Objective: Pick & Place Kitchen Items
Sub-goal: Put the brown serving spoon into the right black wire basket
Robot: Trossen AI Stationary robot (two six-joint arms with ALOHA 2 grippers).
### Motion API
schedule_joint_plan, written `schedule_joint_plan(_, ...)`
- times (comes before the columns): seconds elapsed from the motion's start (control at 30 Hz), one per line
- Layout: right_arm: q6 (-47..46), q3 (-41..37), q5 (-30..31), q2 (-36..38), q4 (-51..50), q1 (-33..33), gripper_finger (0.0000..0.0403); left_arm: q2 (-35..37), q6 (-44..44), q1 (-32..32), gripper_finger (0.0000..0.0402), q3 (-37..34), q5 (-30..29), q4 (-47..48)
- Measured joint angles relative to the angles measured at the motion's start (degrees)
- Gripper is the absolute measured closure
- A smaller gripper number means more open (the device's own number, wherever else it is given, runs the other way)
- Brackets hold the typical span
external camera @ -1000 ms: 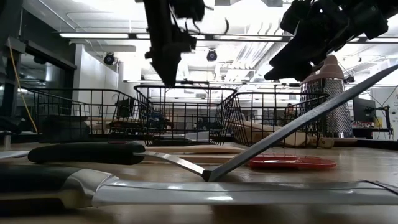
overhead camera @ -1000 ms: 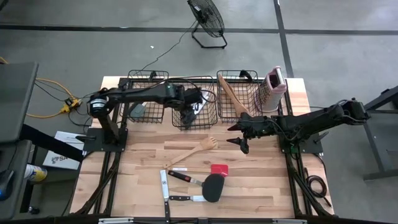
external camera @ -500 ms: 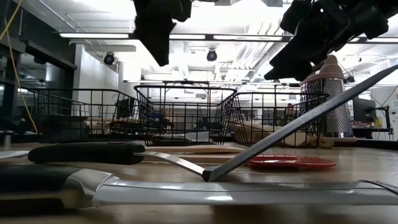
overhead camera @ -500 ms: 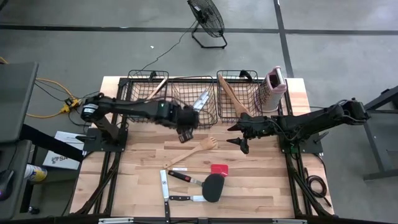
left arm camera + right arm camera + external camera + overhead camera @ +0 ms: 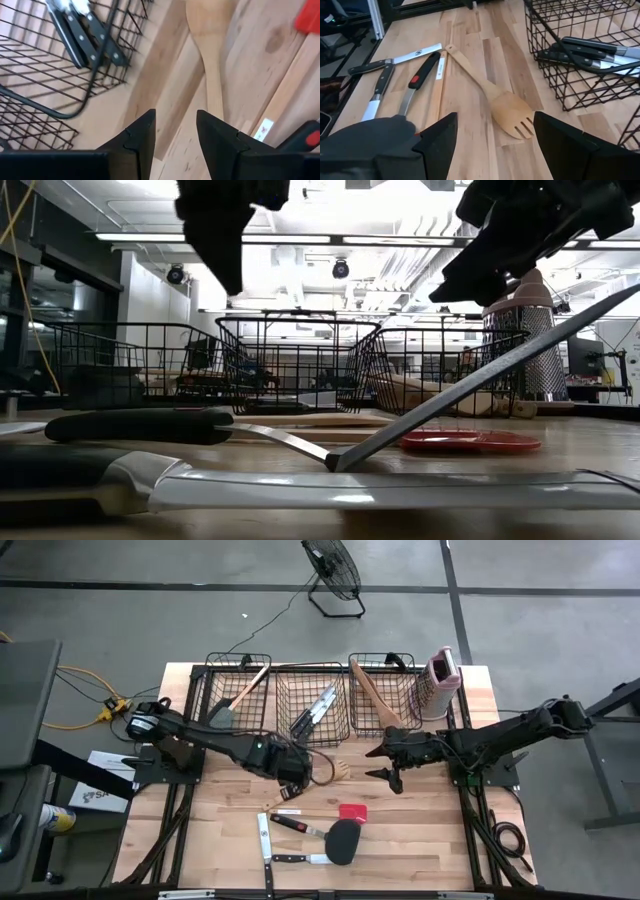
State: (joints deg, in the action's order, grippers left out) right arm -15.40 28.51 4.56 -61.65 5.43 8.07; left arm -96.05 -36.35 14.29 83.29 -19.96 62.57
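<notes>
My left gripper [image 5: 292, 778] [image 5: 175, 137] is open and hovers above the handle of a pale wooden spork [image 5: 336, 769] [image 5: 211, 60] that lies flat mid-table, touching nothing. My right gripper [image 5: 386, 766] [image 5: 495, 145] is partly open and held above the table to the spork's right; the right wrist view shows the spork [image 5: 492, 97] ahead of it. In the low view both grippers, left [image 5: 215, 235] and right [image 5: 495, 255], hang well above the tabletop. Near the near edge lie black-handled knives [image 5: 264, 840], a black spatula [image 5: 343, 840] and a red spatula [image 5: 352, 812].
Three black wire baskets stand along the far edge: the left one [image 5: 236, 700] with a grey spatula, the middle one [image 5: 314, 708] with knives, the right one [image 5: 376, 698] with wooden utensils. A pink-and-white grater [image 5: 440, 680] stands at the far right.
My left gripper has moved from over the middle basket toward the near edge and now stands over the spork's handle. The knives in the middle basket, covered by the gripper before, show again.
</notes>
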Motion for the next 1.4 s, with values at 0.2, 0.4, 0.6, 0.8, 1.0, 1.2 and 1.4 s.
schedule_joint_plan(0.2,0.00,0.00,-0.02,0.02,-0.02,1.33,0.0149,0.00,-0.16,2.76,0.0264,-5.89,0.04,-4.56)
schedule_joint_plan(0.4,-1.45,0.00,-0.01,0.01,-0.07,2.10,0.0149,0.00,-0.60,3.00,0.0264,-10.33,0.19,-10.30)
schedule_joint_plan(0.6,-3.05,-0.02,-0.02,0.00,-0.89,2.06,0.0149,-0.02,-0.60,2.98,0.0264,-13.55,0.31,-14.92)
schedule_joint_plan(0.8,-4.32,-0.02,-0.02,0.01,-0.98,2.06,0.0149,-0.02,-0.56,2.96,0.0264,-15.74,2.49,-20.61)
schedule_joint_plan(1.0,-4.33,-0.02,0.00,0.01,-0.98,2.06,0.0149,-0.02,0.06,2.98,0.0251,-17.79,6.47,-27.04)
schedule_joint_plan(1.2,-4.33,-0.04,0.00,0.00,-0.98,2.06,0.0149,-0.02,-0.60,2.98,0.0197,-20.28,8.88,-28.76)
schedule_joint_plan(1.4,-4.33,-0.09,0.00,0.01,-0.98,2.06,0.0149,-0.02,-3.48,2.98,0.0156,-22.74,10.15,-28.74)
